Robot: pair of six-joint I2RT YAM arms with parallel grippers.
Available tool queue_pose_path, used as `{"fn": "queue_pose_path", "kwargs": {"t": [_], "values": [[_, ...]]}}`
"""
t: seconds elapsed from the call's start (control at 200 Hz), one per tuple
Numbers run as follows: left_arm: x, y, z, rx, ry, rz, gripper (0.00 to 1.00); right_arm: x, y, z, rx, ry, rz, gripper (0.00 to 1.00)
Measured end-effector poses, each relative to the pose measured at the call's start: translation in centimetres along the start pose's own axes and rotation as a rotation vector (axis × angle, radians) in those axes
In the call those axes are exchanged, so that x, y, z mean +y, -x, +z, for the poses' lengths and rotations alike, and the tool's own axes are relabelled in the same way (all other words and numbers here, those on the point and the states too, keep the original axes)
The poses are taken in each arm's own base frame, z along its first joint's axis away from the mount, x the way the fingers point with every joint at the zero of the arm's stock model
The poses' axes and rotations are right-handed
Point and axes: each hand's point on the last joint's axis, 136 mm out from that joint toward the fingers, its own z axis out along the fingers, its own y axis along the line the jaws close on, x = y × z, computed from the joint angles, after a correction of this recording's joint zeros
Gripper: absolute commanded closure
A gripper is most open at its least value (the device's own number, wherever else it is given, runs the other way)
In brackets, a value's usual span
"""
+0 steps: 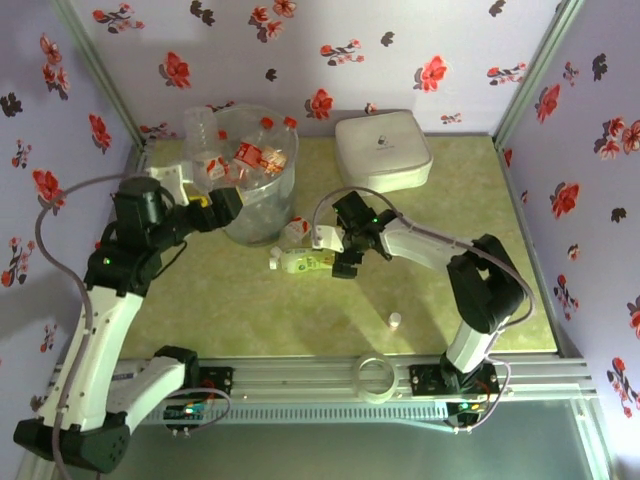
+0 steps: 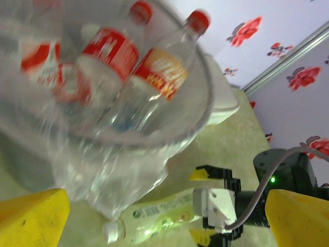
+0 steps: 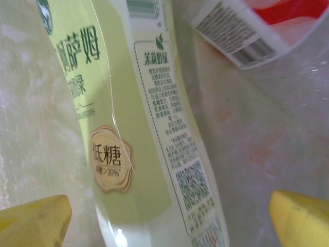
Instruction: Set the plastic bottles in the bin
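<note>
Left pincer (image 1: 215, 203) spread wide at the near wall of the bin (image 1: 262, 222), holding nothing. Several plastic bottles (image 1: 256, 154) with red caps and red-and-white labels already inside, leaning on the bag liner. On the table (image 1: 420, 300), just beside the bin's base, a green-labelled bottle (image 1: 300, 262) lying on its side, white cap toward the left arm. Next to it and closer to the bin, a red-and-white-labelled bottle (image 1: 297, 229).

Right pincer (image 1: 333, 252) spread wide too, straddling the green-labelled bottle's body without pinching it. Expect a light, thin-walled thing, smooth and rounded, apt to roll away or dent under a hard squeeze. Possibly some liquid inside, though hard to judge from the blurred wrist views. Best taken across the labelled middle, fingers square to the long axis, well clear of the tapered neck.
</note>
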Motion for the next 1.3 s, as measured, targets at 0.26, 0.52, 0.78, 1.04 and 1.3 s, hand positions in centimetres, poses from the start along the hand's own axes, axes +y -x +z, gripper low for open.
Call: {"fn": "queue_pose_path", "kwargs": {"t": [0.26,0.52,0.78,1.04,1.3], "values": [[2.9,-2.9,-0.1,0.009,0.083,-0.072,0.01,1.0,-1.2,3.6,0.054,0.056,-0.006,0.08],[3.7,-2.5,0.7,-0.001,0.123,-0.077,0.01,1.2,-0.8,3.7,0.033,0.069,0.019,0.25],[3.1,-1.1,0.9,-0.057,0.099,-0.097,0.01,1.5,-1.0,3.2,0.018,0.056,0.055,0.37],[2.6,-0.2,-0.5,-0.12,0.086,-0.1,0.01,1.6,-0.2,-1.8,-0.077,-0.031,0.109,0.42],[1.6,0.5,-0.8,-0.145,0.036,-0.127,0.0,1.0,1.4,-9.3,-0.27,-0.182,0.233,0.39]]}}
